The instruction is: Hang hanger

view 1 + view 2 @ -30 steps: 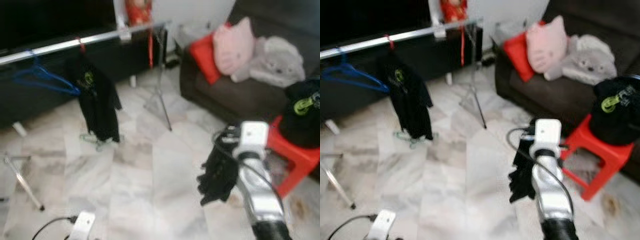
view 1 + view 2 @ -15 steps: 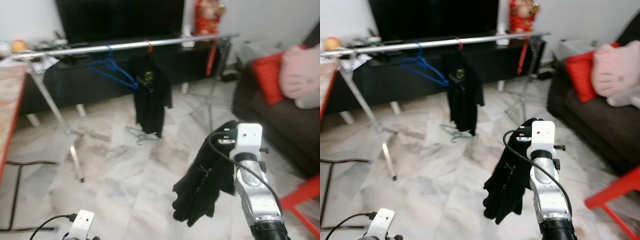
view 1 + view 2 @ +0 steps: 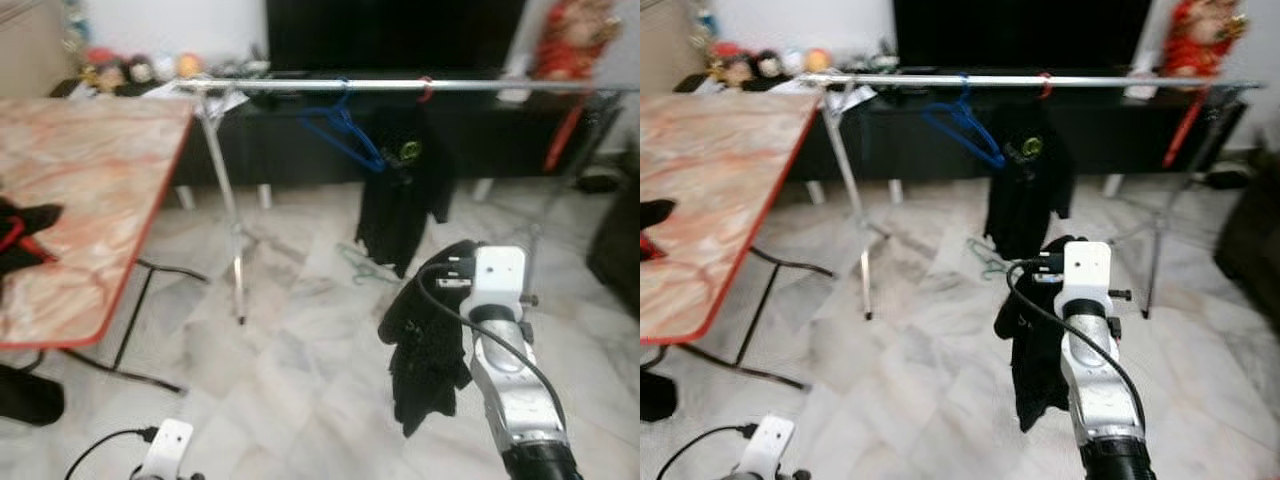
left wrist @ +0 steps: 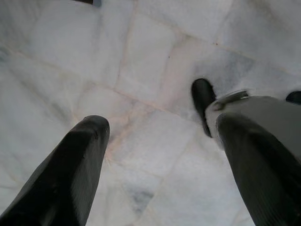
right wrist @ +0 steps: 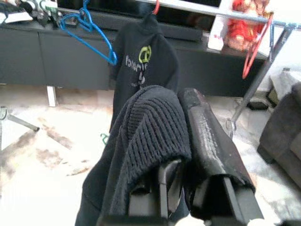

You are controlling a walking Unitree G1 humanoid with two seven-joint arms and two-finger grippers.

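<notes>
**Dark garment held up in front of the clothes rail**

A black knitted garment [image 5: 150,136] is clamped between the closed fingers of the right gripper [image 5: 181,122] and is held raised, its lower part hanging free above the marble floor [image 3: 300,380]. Whether a hanger lies inside it cannot be told. Beyond it, a metal clothes rail [image 3: 1040,80] is stretched across the room on slanted legs. On the rail are hung a blue hanger [image 3: 965,125], a black shirt with a green logo [image 3: 1025,190] on a red hanger, and a further red hanger [image 3: 1188,125] near its far end. A green hanger [image 3: 985,262] is seen lying on the floor under the shirt. A table with a marbled orange top [image 3: 80,190] stands to the left. The left gripper [image 4: 155,146] is pointed at the floor, its fingers spread apart around nothing.
</notes>
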